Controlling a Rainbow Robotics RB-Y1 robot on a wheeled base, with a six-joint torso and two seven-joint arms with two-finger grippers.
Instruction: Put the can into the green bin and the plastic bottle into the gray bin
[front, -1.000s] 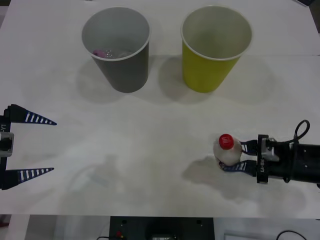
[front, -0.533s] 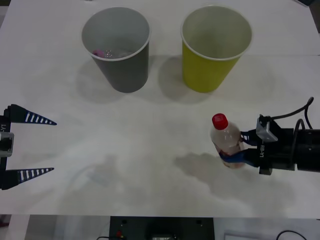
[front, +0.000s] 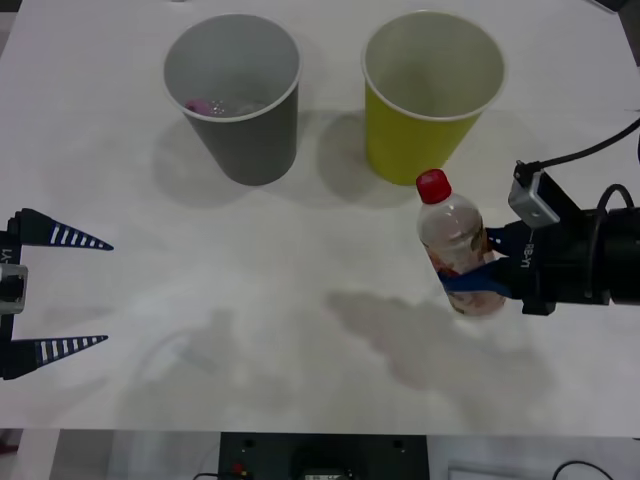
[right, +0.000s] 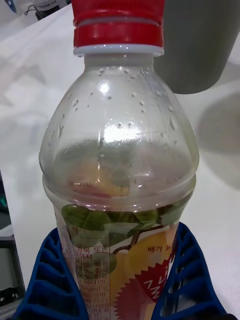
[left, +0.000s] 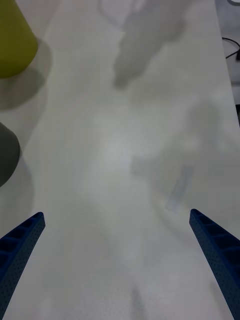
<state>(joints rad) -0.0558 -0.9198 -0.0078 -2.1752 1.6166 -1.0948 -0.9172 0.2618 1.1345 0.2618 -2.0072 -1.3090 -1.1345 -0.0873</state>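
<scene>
Right gripper (front: 478, 282) is clamped on the plastic bottle (front: 457, 243) low on its label, mid-right of frame, off the table just below the green bin (front: 430, 95); gray bin (front: 236, 100) sits upper left. Bottle looks light, thin-walled, slick, so a low body grip seems fine. Left gripper (front: 58, 292) idles agape at the left edge.

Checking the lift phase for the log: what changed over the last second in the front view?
The right gripper, shut on the plastic bottle, has raised it off the table and carried it toward the green bin; the bottle's shadow has slid left on the table. The grip has not changed. The left gripper stays open at the table's left edge, and the gray bin and green bin have not moved.
</scene>
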